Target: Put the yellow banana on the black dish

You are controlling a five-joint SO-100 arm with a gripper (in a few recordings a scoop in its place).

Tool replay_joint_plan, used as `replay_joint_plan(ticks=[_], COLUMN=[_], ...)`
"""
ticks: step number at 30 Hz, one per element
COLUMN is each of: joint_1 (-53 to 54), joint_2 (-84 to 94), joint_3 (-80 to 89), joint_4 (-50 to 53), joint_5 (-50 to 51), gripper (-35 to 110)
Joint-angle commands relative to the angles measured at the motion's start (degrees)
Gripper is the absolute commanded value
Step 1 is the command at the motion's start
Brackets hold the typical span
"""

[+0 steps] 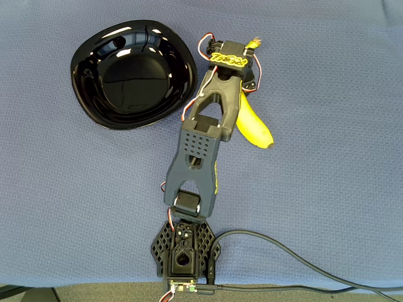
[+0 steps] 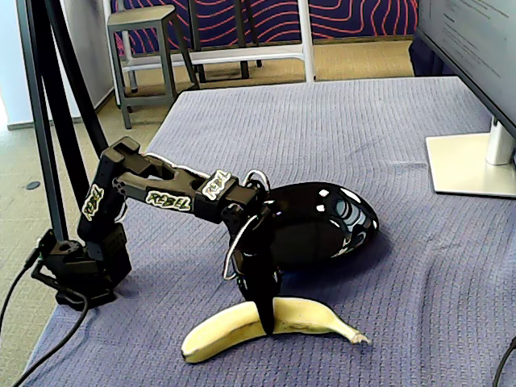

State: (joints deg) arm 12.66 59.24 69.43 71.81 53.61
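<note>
The yellow banana (image 1: 253,124) lies on the blue cloth just right of the black arm, stem end pointing to the far side. In the fixed view the banana (image 2: 222,332) rests flat in front of the dish. My gripper (image 1: 243,75) is lowered over the banana's stem half. In the fixed view my gripper (image 2: 268,319) straddles the banana's middle, its near finger pressed flat against the peel and the far finger hidden behind the fruit. The glossy black dish (image 1: 132,75) sits left of the gripper, with nothing in it; the dish (image 2: 322,222) is right behind the gripper in the fixed view.
The arm's base (image 1: 184,251) is at the near table edge with a black cable (image 1: 302,264) trailing right. A monitor foot (image 2: 468,165) stands on the cloth at the right. A black pole (image 2: 56,145) rises behind the base.
</note>
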Motion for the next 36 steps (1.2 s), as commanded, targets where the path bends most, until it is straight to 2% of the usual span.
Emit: replay_joint_plan(ticks=[1, 9, 15, 19, 25, 32, 36], joint_1=[0.88, 0.70, -1.67, -5.01, -16.00, -28.39, -31.73], joint_2=[7.56, 21.53, 31.38, 39.20, 42.98, 33.31, 25.31], joint_3=[-0.44, -0.53, 1.58, 7.56, 16.88, 12.39, 3.25], joint_4=[2.99, 16.52, 20.57, 16.52, 8.09, 5.19, 8.17], joint_5=[-0.35, -0.18, -3.69, -3.69, 4.04, 14.33, 18.81], gripper=[0, 0, 0, 0, 0, 0, 0])
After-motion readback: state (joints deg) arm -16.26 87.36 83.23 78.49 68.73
